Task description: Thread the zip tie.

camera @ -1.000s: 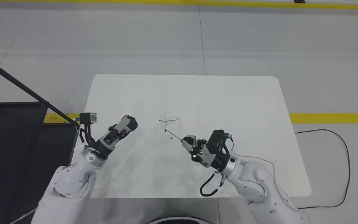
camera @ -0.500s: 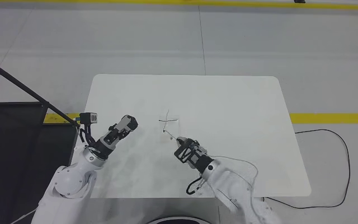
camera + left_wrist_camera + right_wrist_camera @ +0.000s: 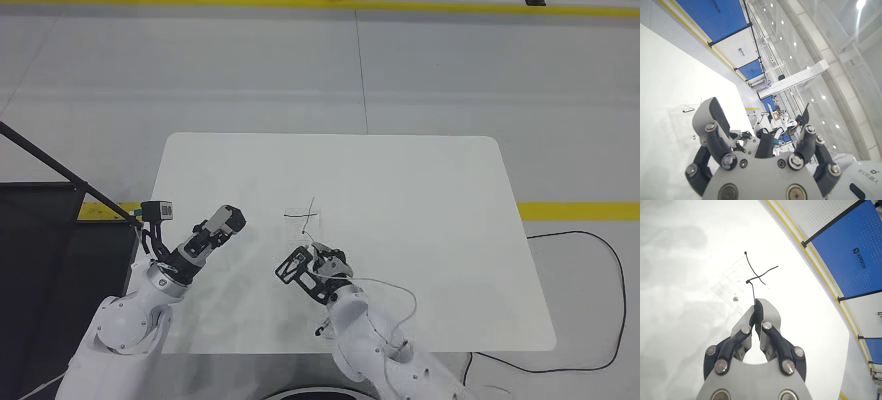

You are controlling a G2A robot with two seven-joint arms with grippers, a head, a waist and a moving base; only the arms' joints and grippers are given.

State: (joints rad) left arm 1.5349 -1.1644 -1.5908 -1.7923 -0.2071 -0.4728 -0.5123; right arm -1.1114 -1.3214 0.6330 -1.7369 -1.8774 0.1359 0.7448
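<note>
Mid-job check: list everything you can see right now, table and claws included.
held black plastic zip tie: one, black, sticking out past the right claw's tip
loose black plastic zip ties: apparently two (overlap makes the count unsure), black, crossed on the table just beyond the held one
faint clear rectangular sheet: one, transparent, by the loose ties
small brown scrap: one, brown, on the table near the right claw
white rounded-corner table: one, white, bearing all of these
left claw: one, grey and black, open and empty, apart from the ties
right claw: one, grey and black, shut on the held tie
</note>
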